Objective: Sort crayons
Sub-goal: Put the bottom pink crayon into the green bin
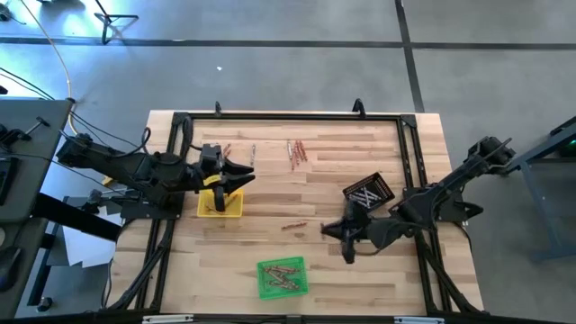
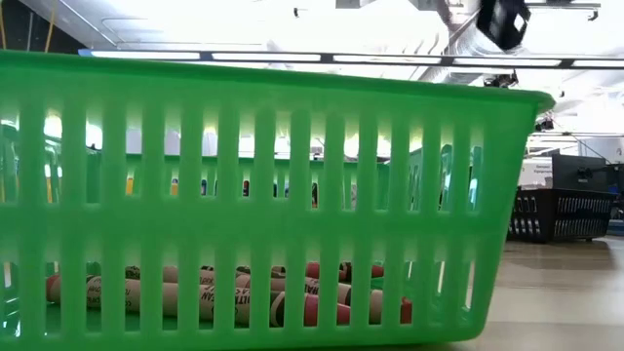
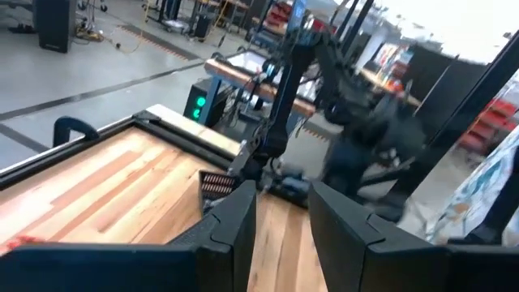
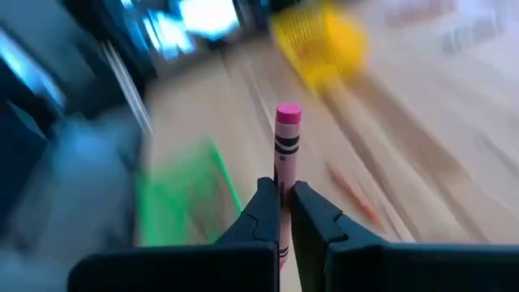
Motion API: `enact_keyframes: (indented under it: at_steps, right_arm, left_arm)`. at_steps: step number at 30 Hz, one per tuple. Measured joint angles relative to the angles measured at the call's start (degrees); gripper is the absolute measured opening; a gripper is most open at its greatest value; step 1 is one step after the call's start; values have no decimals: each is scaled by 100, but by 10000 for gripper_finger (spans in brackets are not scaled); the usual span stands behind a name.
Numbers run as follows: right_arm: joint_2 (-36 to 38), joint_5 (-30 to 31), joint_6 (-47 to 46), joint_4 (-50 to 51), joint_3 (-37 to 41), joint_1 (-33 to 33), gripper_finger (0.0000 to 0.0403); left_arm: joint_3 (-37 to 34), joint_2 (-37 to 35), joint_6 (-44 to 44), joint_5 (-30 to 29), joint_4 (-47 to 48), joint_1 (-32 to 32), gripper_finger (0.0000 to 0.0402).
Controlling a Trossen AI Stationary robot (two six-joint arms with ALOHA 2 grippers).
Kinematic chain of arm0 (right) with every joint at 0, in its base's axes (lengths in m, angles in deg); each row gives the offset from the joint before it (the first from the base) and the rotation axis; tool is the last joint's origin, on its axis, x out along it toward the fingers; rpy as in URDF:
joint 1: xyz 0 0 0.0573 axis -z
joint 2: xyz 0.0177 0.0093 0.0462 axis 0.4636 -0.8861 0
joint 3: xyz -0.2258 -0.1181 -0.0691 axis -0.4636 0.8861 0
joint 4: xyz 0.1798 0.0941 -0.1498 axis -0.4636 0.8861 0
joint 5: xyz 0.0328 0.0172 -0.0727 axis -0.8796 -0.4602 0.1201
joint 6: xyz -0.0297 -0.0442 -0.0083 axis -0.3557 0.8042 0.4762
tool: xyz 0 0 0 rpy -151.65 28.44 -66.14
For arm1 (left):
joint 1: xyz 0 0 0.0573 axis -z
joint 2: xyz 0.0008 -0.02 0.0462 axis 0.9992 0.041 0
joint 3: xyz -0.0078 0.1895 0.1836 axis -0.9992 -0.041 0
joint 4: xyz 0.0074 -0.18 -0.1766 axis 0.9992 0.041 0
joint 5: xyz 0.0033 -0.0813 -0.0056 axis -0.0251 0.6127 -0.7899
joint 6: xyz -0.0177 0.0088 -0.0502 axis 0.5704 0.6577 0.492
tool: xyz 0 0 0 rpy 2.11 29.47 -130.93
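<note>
My right gripper [image 4: 284, 203] is shut on a pinkish-red crayon [image 4: 287, 138] and hangs over the table's middle right [image 1: 340, 236], near the black tray [image 1: 369, 192]. My left gripper [image 3: 282, 219] stands open and holds nothing, level above the yellow tray [image 1: 220, 205]. Loose crayons lie flat on the wood at the far middle [image 1: 295, 151], beside the left arm [image 1: 227, 153] and in the middle [image 1: 294, 225]. Several crayons [image 2: 244, 297] lie in the green tray [image 1: 282, 276]. My right gripper pinches the crayon between its two fingers at the lower part of its paper wrap [image 4: 282, 191]. The crayon runs crosswise to the fingers at their tips and sticks out to either side. It is lifted clear of the table.
The green tray's slatted wall [image 2: 292, 195] fills the low view, with the black tray [image 2: 561, 214] behind it at the right. A black frame [image 1: 288, 115] runs round the tabletop. Bare wood lies between the trays.
</note>
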Motion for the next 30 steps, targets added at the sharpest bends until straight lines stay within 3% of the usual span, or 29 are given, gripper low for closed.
enact_keyframes:
  at_steps: [7,14,18,23,26,30]
  right_arm:
    - [-818,555,-178,-2325,-83,0,1]
    - [-2509,426,-211,-2410,-1423,0,1]
    - [-3397,178,-26,-1716,-2478,-3,0]
    - [-4305,82,-521,175,-3679,-17,0]
    - [-4692,-177,-859,971,-4176,-17,0]
    - [-4986,-314,-962,1261,-4556,-39,0]
  left_arm:
    - [0,221,177,309,174,-2,101]
    - [0,270,490,1561,212,55,101]
    - [0,268,484,1638,237,246,101]
    - [0,265,479,1638,332,524,101]
    - [0,265,473,1642,432,664,101]
    - [0,265,470,1639,477,818,101]
